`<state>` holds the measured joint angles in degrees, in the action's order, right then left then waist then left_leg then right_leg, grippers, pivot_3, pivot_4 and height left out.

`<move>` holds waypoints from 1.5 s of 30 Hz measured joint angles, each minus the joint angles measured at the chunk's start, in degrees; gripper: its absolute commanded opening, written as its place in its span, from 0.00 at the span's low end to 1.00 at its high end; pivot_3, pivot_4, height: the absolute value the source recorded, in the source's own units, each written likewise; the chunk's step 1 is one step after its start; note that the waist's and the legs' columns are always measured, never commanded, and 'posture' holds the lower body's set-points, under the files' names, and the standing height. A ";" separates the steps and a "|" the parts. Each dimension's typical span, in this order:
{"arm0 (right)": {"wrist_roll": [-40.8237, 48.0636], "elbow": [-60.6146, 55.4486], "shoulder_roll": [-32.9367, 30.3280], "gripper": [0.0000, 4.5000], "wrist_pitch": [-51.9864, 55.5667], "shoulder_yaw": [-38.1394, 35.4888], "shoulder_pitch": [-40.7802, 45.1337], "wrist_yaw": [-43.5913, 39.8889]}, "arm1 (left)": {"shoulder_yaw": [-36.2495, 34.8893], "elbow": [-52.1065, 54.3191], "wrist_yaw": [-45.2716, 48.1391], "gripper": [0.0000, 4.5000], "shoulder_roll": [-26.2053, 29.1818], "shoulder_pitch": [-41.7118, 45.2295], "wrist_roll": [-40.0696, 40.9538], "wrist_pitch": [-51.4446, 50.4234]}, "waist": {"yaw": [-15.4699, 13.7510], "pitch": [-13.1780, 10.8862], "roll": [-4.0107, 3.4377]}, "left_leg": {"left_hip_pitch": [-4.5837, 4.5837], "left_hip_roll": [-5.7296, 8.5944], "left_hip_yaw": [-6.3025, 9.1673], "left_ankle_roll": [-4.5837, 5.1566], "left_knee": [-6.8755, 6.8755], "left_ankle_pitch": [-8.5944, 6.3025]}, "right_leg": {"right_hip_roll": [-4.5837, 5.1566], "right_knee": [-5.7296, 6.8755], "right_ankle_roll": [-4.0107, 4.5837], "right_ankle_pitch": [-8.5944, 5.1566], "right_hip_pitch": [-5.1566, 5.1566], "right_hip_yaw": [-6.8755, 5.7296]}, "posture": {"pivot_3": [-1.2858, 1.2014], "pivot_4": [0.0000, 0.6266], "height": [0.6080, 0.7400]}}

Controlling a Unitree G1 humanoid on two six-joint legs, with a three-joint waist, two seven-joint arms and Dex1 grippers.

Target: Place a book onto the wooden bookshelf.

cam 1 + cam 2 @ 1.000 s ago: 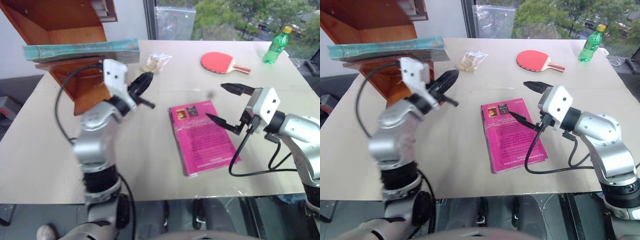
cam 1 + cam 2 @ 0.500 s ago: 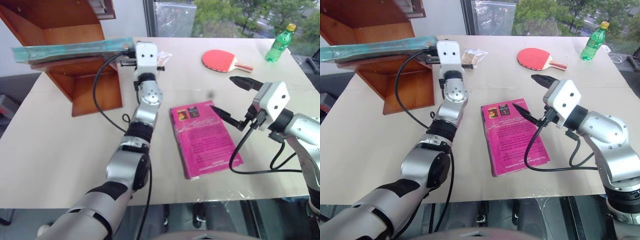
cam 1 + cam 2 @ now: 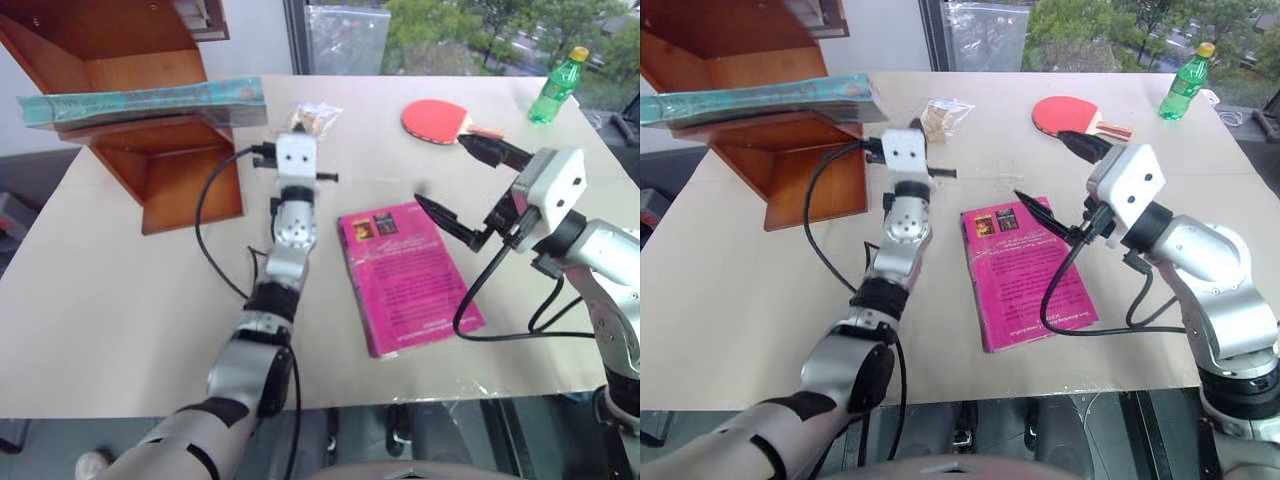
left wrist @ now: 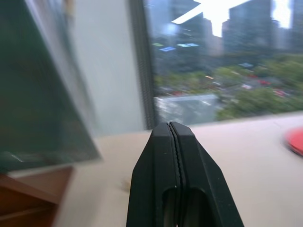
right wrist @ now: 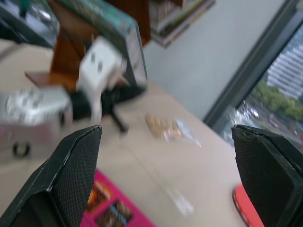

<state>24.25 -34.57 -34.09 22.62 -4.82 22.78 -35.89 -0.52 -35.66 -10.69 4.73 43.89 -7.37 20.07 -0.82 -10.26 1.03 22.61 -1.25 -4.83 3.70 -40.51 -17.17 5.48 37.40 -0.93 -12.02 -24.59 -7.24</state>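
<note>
The teal-green book lies flat on a ledge of the wooden bookshelf at the far left, its right end jutting past the ledge. My left arm reaches up the middle of the table, its wrist block just right of the book's end and apart from it. In the left wrist view my left gripper is shut with nothing in it. My right gripper hangs open and empty above the top right corner of a magenta-pink book.
The pink book lies flat on the table's middle right. A clear snack bag sits just beyond my left wrist. A red paddle and a green bottle stand at the far right. A window runs behind the table.
My left arm unfolded and stretched forward to the book's right end, then dropped a little away from it. The right gripper rose slightly, still open.
</note>
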 measured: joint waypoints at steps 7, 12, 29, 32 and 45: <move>7.84 -3.12 2.58 1.00 2.31 -0.60 3.58 1.40 | 0.14 12.20 10.99 0.00 2.66 -8.66 4.81 -4.53 | 0.04 0.01 -0.01 | 0.00 -0.02 0.04 0.00 0.00 0.00 | -0.02 0.01 0.01 0.00 0.00 0.00 | 0.52 0.24 1.00; 12.79 -4.23 3.85 1.00 3.55 -0.81 5.56 3.09 | -0.05 21.63 18.51 0.00 5.44 -13.46 9.07 -9.94 | 0.02 0.01 -0.03 | -0.01 -0.02 0.07 0.00 0.00 0.00 | -0.01 0.05 0.01 0.00 0.00 0.00 | 0.52 0.24 1.00; 6.98 2.51 -13.07 1.00 3.25 -12.05 -28.34 -8.60 | -12.49 50.57 44.71 0.99 25.28 -36.48 39.27 -37.45 | -0.18 0.04 -0.07 | -0.01 -0.02 0.20 0.00 0.00 -0.01 | 0.02 0.01 0.00 -0.02 0.05 0.21 | 0.52 0.24 1.00; 4.70 4.37 -13.78 1.00 0.54 -16.76 -34.36 -11.40 | -16.49 48.64 41.92 0.99 26.04 -37.03 38.72 -38.08 | -0.14 0.05 -0.09 | -0.08 -0.03 0.17 0.00 0.00 -0.01 | -0.02 0.03 -0.16 -0.12 0.08 0.25 | 0.52 0.24 1.00; 2.83 6.33 -14.01 1.00 -2.81 -23.41 -40.37 -15.01 | -27.58 39.99 54.13 0.99 37.12 -39.36 45.51 -42.90 | 0.21 0.12 -0.02 | -0.48 -0.06 -0.20 -0.03 0.18 -0.03 | -0.04 0.02 -0.17 -0.14 0.15 0.76 | 0.52 0.24 1.00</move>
<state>27.08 -28.24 -48.11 19.81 -28.23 -17.58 -50.90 -28.09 4.33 43.44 41.85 4.52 38.14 -22.83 -0.61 -10.14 1.02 22.13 -1.31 -5.03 3.67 -40.33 -17.20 5.44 37.42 -1.10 -12.17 -24.44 -6.49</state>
